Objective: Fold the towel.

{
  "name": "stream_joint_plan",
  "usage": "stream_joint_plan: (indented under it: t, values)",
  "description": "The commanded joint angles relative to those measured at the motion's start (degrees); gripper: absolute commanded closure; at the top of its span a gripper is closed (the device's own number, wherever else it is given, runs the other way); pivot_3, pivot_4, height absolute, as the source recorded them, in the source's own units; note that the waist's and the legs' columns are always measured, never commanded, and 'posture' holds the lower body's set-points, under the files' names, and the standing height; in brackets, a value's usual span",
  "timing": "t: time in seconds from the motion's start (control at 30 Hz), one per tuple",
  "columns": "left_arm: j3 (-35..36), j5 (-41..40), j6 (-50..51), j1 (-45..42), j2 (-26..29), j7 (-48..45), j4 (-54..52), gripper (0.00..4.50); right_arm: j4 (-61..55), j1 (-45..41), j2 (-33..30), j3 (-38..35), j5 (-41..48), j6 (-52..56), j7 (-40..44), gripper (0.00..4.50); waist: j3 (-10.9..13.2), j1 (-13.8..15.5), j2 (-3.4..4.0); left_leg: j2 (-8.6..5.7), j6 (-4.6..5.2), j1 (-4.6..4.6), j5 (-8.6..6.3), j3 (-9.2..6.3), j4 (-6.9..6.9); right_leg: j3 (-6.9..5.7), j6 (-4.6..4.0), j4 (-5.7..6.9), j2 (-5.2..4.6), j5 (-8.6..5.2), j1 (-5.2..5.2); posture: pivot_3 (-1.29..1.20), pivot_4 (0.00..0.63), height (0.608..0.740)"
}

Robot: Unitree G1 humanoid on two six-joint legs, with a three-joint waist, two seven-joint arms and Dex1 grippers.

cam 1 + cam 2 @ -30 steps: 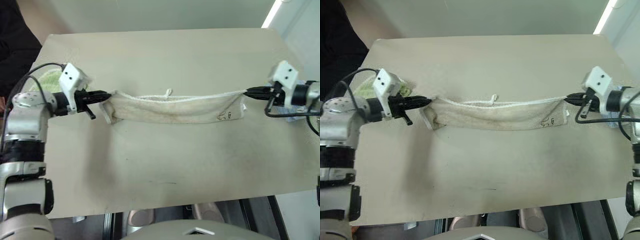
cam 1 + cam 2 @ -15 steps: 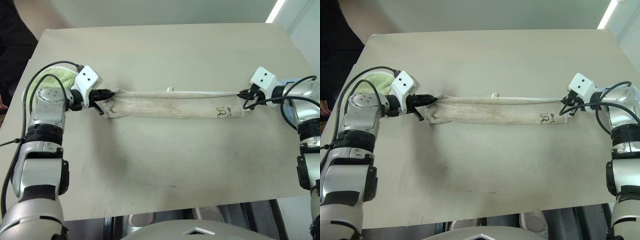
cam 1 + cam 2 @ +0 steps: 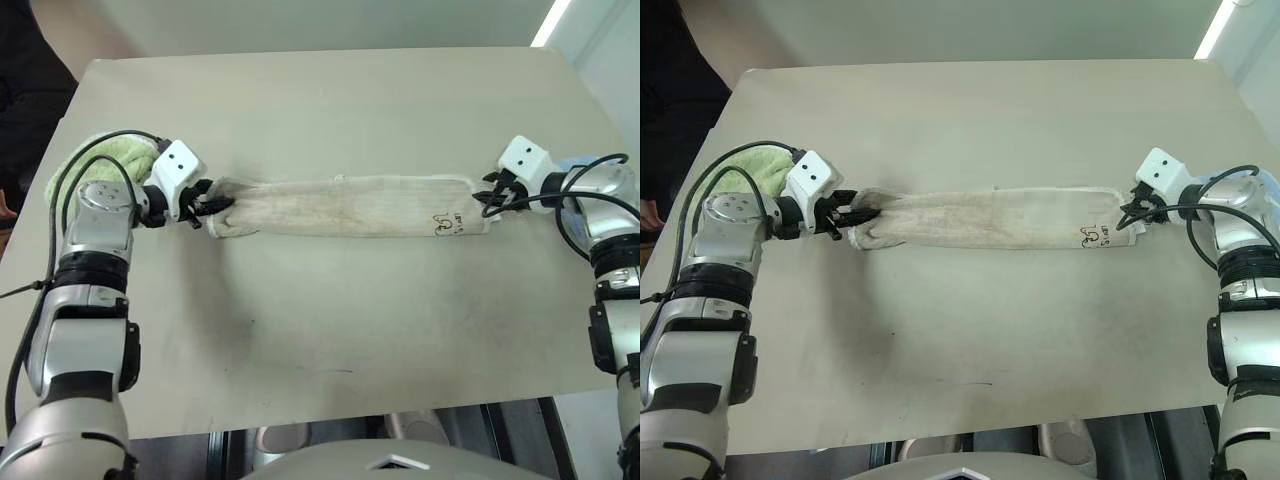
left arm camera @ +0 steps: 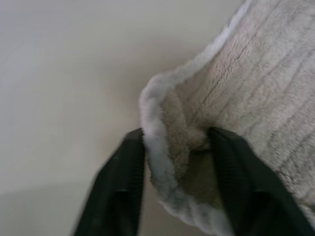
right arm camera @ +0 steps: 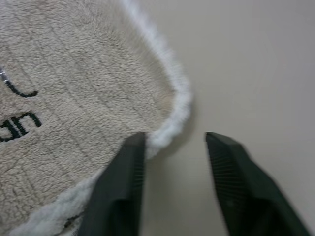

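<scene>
Step in hand: we judge this to be the let-go after a lengthwise fold; the towel (image 3: 345, 206) lies on the table (image 3: 330, 110) as a long narrow band.
How to do it well: we would draw both grippers straight outward, away from the towel's ends, so no finger drags a corner and undoes the fold. We would clear the left end carefully, where cloth sits between the fingers.
Towel, place: mid-table, running left to right between the two grippers, flat.
Towel, look: thin beige pile, white corded edging, dark embroidered logo (image 3: 448, 222) near the right end; the left end bunches thicker.
Left gripper (image 4: 176, 147): fingers parted, the towel's rolled edge lying between them and touching both; grip looks slackened, not pinching.
Right gripper (image 5: 174, 147): released, fingers apart; one finger touches the towel's white corner, bare table in the gap.
Nearby: a green cloth (image 3: 100, 158) behind the left arm, apart from the towel.
</scene>
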Motion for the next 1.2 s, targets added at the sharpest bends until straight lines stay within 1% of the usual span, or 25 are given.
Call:
stream_joint_plan:
  t: [0.03,0.1,0.13,0.17,0.27,0.37,0.43,0.53,0.63,0.67,0.7,0.73,0.8,0.9,1.0,1.03,1.2]
  values:
    - [1.9,-0.3,-1.4,-1.3,0.8,1.7,-0.2,0.87,-1.0,-1.1,-1.6,-2.1,0.5,-1.5,-0.9,1.06,0.0,0.0,0.00,0.00,0.00,0.00,0.00,0.00,0.00,0.00,0.00,0.00,0.00,0.00,0.00,0.00,0.150,0.740]
    - [3.4,-1.8,-1.1,-0.9,1.5,1.3,-1.4,0.16,-3.1,-0.2,-2.9,-3.7,1.6,-2.3,-1.5,0.33,0.0,0.0,0.00,0.00,0.00,0.00,0.00,0.00,0.00,0.00,0.00,0.00,0.00,0.00,0.00,0.00,0.150,0.740]
    - [4.3,-2.8,-0.8,-0.7,1.8,0.8,-2.2,0.14,-4.2,0.2,-3.5,-4.5,2.2,-2.4,-1.5,0.04,0.0,0.0,0.00,0.00,0.00,-0.01,0.00,0.01,-0.01,-0.01,0.00,-0.01,0.00,0.00,-0.01,0.00,0.150,0.740]
    - [5.4,-3.5,-0.5,-0.3,2.3,1.0,-3.0,0.14,-5.8,1.1,-4.2,-5.5,3.3,-2.1,-0.7,0.04,0.0,0.1,0.00,0.00,0.00,-0.02,0.00,0.00,-0.01,-0.02,0.00,-0.02,0.00,0.00,0.00,0.00,0.150,0.740]
    - [10.3,-6.4,0.9,1.5,4.7,2.8,-5.1,0.14,-14.6,6.8,-7.4,-11.2,10.0,5.6,3.9,0.04,0.0,0.1,0.00,0.00,-0.01,-0.06,0.00,0.01,-0.04,-0.04,-0.01,-0.08,0.00,-0.01,0.00,0.00,0.150,0.740]
    - [11.5,-7.1,2.3,4.4,6.3,2.0,-7.2,0.14,-21.5,11.7,-8.5,-15.3,14.4,13.6,4.2,0.04,0.0,0.1,0.00,0.00,-0.03,-0.04,0.01,0.07,-0.07,-0.03,-0.02,-0.11,0.01,-0.05,0.04,0.00,0.150,0.740]
    - [13.0,-8.8,3.9,6.4,6.8,1.4,-9.7,0.14,-27.5,15.6,-8.6,-18.5,18.1,22.7,3.2,0.04,0.0,0.0,0.00,0.00,-0.05,0.02,0.03,0.08,-0.04,0.00,-0.01,-0.07,0.01,-0.06,0.08,0.00,0.150,0.740]
    - [15.4,-14.0,8.0,10.0,6.6,-1.3,-18.0,0.14,-39.4,21.1,-7.4,-23.8,26.2,41.3,0.6,0.04,0.0,0.0,0.00,0.00,-0.07,0.07,0.05,0.08,0.02,-0.02,-0.01,0.03,0.02,-0.05,0.12,0.00,0.150,0.740]
    - [14.1,-16.9,11.7,14.5,6.6,-4.9,-27.7,0.14,-47.8,21.9,-3.4,-31.0,36.3,62.4,-5.2,0.04,0.0,-0.1,0.00,0.00,-0.08,0.10,0.09,0.12,0.06,-0.01,0.00,0.04,0.03,-0.04,0.14,0.00,0.150,0.740]
    - [13.8,-17.4,12.6,15.6,6.6,-5.6,-29.9,0.14,-49.6,21.9,-2.3,-32.9,38.4,66.9,-6.9,0.04,0.0,-0.1,0.00,-0.01,-0.09,0.15,0.10,0.15,0.05,0.01,0.01,0.04,0.03,-0.04,0.17,0.00,0.150,0.740]
    - [13.0,-17.4,12.9,16.6,6.7,-6.2,-31.6,0.14,-50.8,21.5,-0.6,-35.0,40.2,71.4,-9.1,0.04,0.0,-0.2,-0.01,-0.01,-0.08,0.27,0.09,0.16,0.05,0.01,0.00,0.03,0.05,-0.05,0.26,0.00,0.150,0.740]
    - [12.0,-17.3,13.2,17.3,6.5,-6.8,-33.1,0.14,-51.2,20.2,2.7,-38.4,41.5,77.8,-12.6,0.04,0.0,-0.2,-0.02,-0.01,-0.07,0.40,0.09,0.17,0.04,0.02,-0.02,0.02,0.08,-0.09,0.38,0.00,0.150,0.740]
    - [10.8,-17.1,13.9,17.9,6.3,-7.5,-34.9,0.14,-52.2,18.3,7.4,-43.2,42.7,86.6,-17.9,0.04,0.0,-0.3,-0.03,-0.01,-0.06,0.65,0.08,0.16,0.01,0.03,-0.08,0.03,0.09,-0.16,0.57,0.00,0.150,0.740]
    - [10.3,-17.2,14.5,18.1,6.3,-7.7,-35.6,0.14,-54.0,17.1,10.3,-46.4,42.7,91.8,-22.0,0.04,0.0,-0.3,-0.03,0.00,-0.05,0.78,0.08,0.12,-0.03,0.04,-0.16,0.12,0.10,-0.20,0.62,0.00,0.150,0.740]
    - [7.7,-16.7,13.7,16.6,4.2,-7.8,-37.0,0.14,-52.0,16.3,17.3,-53.7,43.7,95.6,-31.5,0.04,0.0,-0.3,-0.02,0.00,-0.05,0.79,0.07,0.09,-0.04,0.03,-0.18,0.15,0.10,-0.22,0.59,0.00,0.150,0.740]
    - [7.1,-16.9,13.9,16.3,3.6,-7.9,-37.8,0.14,-51.6,16.6,18.7,-55.4,44.7,95.9,-34.2,0.04,0.0,-0.1,-0.04,0.00,-0.04,0.81,0.07,0.08,-0.06,0.03,-0.19,0.16,0.09,-0.22,0.59,0.00,0.150,0.740]
    - [5.4,-17.5,14.5,15.7,1.5,-8.8,-40.3,0.14,-50.1,18.3,21.1,-59.3,52.0,95.9,-44.5,0.04,0.0,0.0,-0.03,-0.03,-0.01,0.79,0.04,0.05,-0.04,0.02,-0.14,0.15,0.09,-0.23,0.60,0.00,0.150,0.740]
